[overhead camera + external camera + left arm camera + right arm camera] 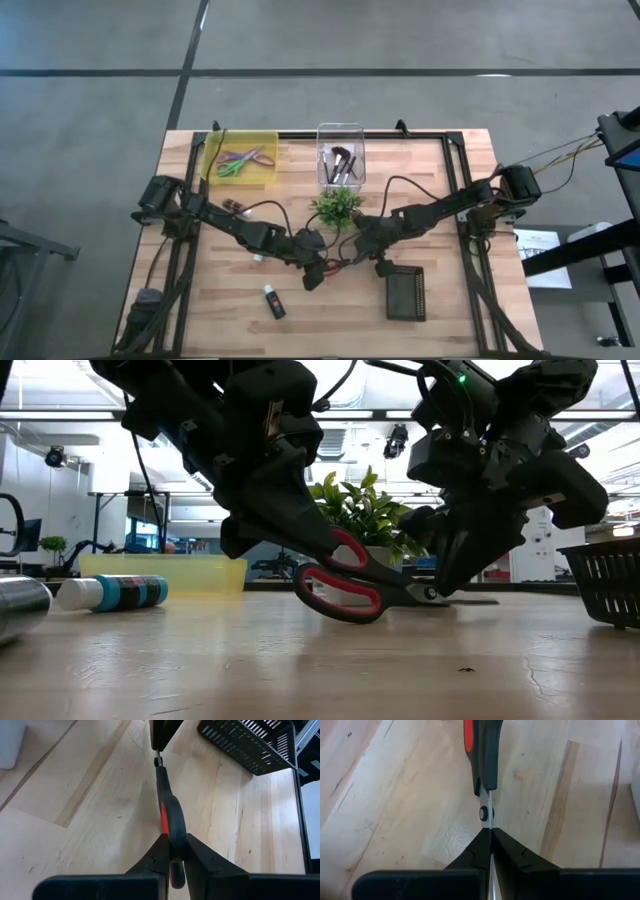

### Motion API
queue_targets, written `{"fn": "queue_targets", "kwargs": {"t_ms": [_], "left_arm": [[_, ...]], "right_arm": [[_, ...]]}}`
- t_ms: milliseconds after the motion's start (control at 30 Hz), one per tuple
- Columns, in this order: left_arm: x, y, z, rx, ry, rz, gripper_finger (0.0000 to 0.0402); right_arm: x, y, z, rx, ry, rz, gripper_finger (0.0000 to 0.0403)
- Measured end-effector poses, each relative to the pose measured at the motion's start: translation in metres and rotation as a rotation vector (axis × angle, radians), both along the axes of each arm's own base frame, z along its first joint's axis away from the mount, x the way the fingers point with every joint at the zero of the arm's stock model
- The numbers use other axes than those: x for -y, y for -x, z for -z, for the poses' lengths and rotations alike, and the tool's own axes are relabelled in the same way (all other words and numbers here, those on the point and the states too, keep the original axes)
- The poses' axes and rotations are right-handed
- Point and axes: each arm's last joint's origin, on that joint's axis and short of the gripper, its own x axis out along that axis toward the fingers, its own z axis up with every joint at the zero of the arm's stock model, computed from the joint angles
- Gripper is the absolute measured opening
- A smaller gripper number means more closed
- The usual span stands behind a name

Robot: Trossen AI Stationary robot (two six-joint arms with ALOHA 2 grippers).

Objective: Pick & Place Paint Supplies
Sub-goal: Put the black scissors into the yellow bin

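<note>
Grey concrete floor (90,150), ceiling lights (60,405)

I am finding no writing that can be read anywhere. The paint tube (112,593) lying on the table (320,670) is showing a teal and black label band, but its print is too small and blurred for me to make out. The paper sheet (540,255) lying beside the table is carrying dark marks that I am not managing to read either.
</note>
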Motion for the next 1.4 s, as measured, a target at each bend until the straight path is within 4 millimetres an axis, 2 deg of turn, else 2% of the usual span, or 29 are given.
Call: {"fn": "queue_targets", "kwargs": {"t_ms": [133,533,667,767,967,1200,1400], "left_arm": [[0.000,-0.001,0.000,0.008,-0.001,-0.004,0.0031],[0.000,0.000,0.000,0.006,-0.002,-0.005,0.0031],[0.000,0.000,0.000,0.005,-0.002,-0.005,0.0031],[0.000,0.000,0.000,0.005,-0.002,-0.004,0.0031],[0.000,0.000,0.000,0.004,-0.002,-0.003,0.0031],[-0.002,-0.001,0.000,0.004,-0.001,-0.003,0.0031],[-0.003,-0.001,0.000,0.004,-0.001,-0.006,0.0031]], "right_arm": [[-0.001,-0.005,-0.006,0.052,-0.031,0.018,0.0036],[-0.001,-0.005,-0.009,0.067,-0.061,0.034,0.0207],[-0.001,-0.003,-0.021,0.103,-0.070,0.031,0.0236],[0.000,0.004,-0.037,0.134,-0.078,0.034,0.0243],[0.004,0.039,-0.088,0.195,-0.091,0.130,0.0244],[0.013,0.095,-0.150,0.451,-0.075,0.399,0.0244],[0.022,0.131,-0.170,0.564,-0.046,0.602,0.0244]]}}
